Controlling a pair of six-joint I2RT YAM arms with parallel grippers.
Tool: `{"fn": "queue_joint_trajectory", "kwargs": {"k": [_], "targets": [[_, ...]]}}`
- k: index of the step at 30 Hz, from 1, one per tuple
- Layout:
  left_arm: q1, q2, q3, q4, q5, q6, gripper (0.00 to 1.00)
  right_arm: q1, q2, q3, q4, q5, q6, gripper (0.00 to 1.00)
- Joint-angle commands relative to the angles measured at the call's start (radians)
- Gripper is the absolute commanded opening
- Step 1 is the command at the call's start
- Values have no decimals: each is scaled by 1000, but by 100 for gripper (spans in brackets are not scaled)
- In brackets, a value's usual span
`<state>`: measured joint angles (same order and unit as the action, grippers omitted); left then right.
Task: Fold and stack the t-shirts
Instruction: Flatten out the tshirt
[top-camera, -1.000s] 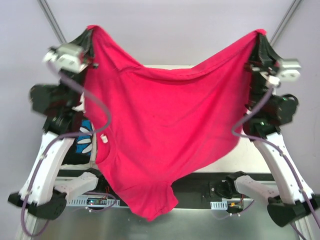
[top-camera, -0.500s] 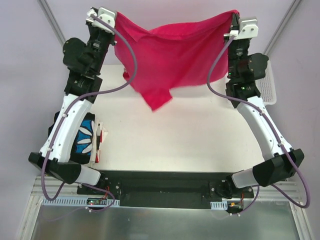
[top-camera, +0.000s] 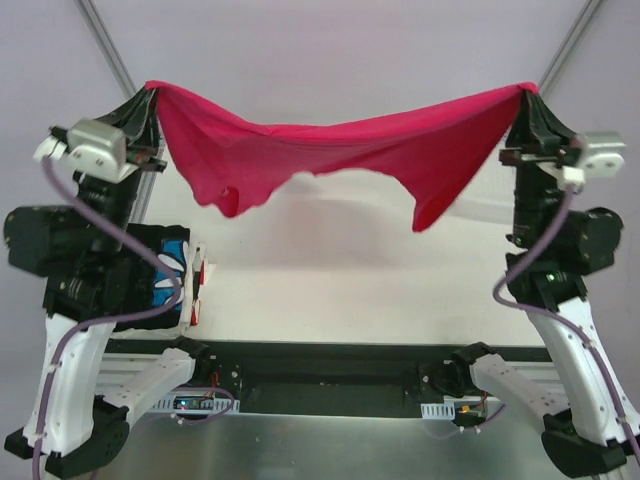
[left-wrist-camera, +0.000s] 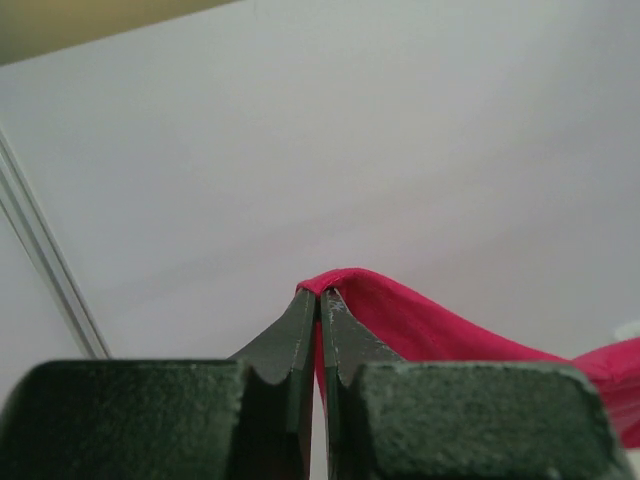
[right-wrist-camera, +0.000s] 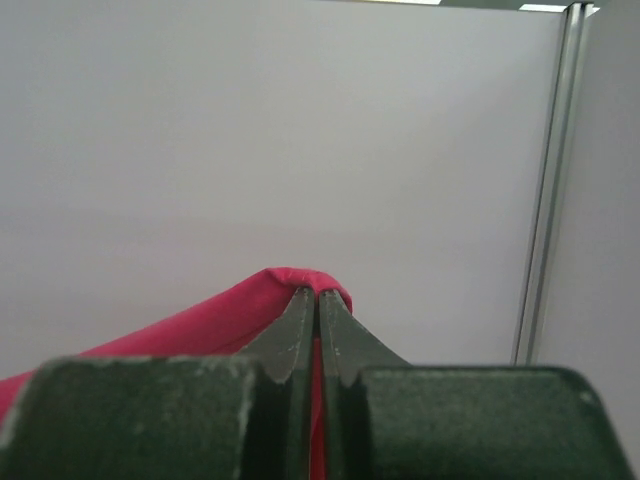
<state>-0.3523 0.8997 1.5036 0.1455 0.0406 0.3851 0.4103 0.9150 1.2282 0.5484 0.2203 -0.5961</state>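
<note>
Crimson-pink t-shirt (top-camera: 330, 150) hangs stretched above the table (top-camera: 350, 285), one corner clamped in the left gripper (top-camera: 148, 93), the other in the right gripper (top-camera: 524, 92). Cloth appears light and limp, sagging mid-span; take hold at edges

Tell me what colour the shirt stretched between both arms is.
Plain crimson-pink; the t-shirt shows best from the top camera.

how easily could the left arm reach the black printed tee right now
Probably not: the left gripper is shut on the pink t-shirt, stretched aloft to the right gripper; it must let go before reaching the black tee.
</note>
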Motion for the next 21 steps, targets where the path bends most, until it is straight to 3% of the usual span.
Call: {"fn": "queue_joint_trajectory", "kwargs": {"k": [1,12,18,21], "targets": [[-2,-59,35,-29,85,-64,0,5,-108,7,-56,-2,87,1],[-2,97,164,-23,23,-60,0,5,1,73,-61,51,24,1],[12,306,144,77,-100,21,0,-20,172,91,-10,99,-36,1],[82,444,133,129,-87,-35,0,-71,266,109,-7,103,-15,1]]}}
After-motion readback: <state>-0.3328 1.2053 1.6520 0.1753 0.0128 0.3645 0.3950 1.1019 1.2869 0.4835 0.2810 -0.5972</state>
